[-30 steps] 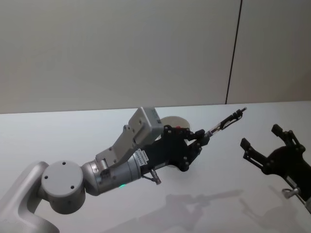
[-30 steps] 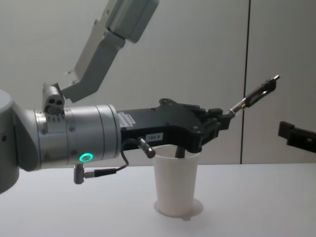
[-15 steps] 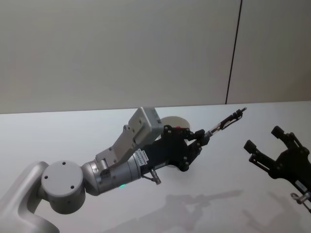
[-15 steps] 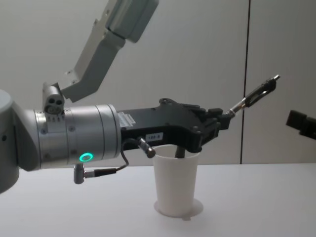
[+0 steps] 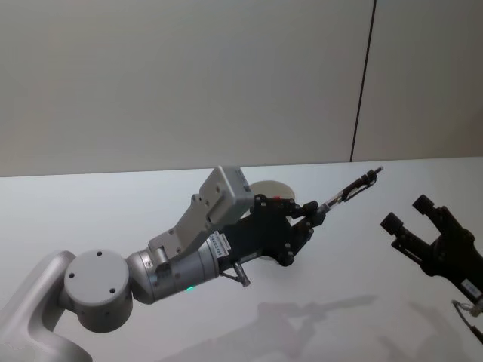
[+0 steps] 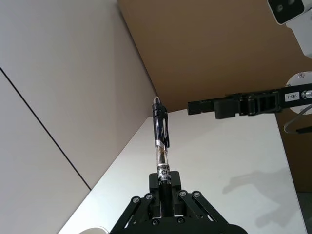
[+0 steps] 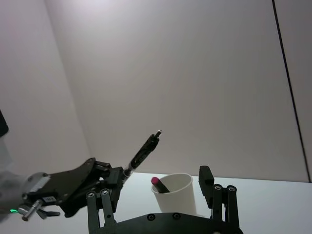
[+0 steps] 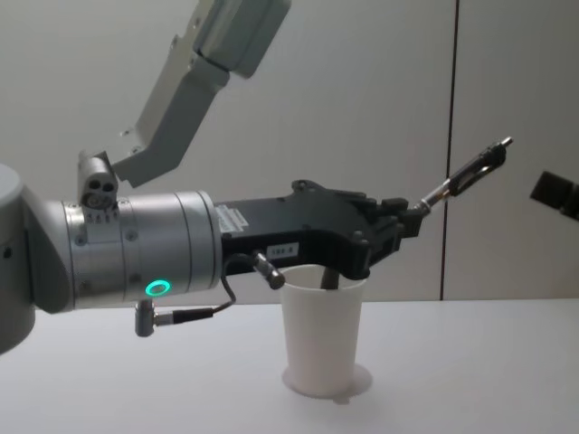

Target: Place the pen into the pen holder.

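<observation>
My left gripper is shut on the lower end of a black and clear pen. The pen slants up and to the right, clip end uppermost, with the gripper level with the rim of the pen holder. This white paper cup stands on the table under the left wrist, partly hidden behind the arm in the head view. A pink-tipped object leans inside it. My right gripper hangs open and empty to the right of the pen tip, apart from it.
The white table spreads out in front of a plain wall with a dark vertical seam. The left forearm reaches across above the table from the left.
The right gripper has risen and drawn slightly away to the right, staying open. The left gripper, the pen and the cup have not moved.
</observation>
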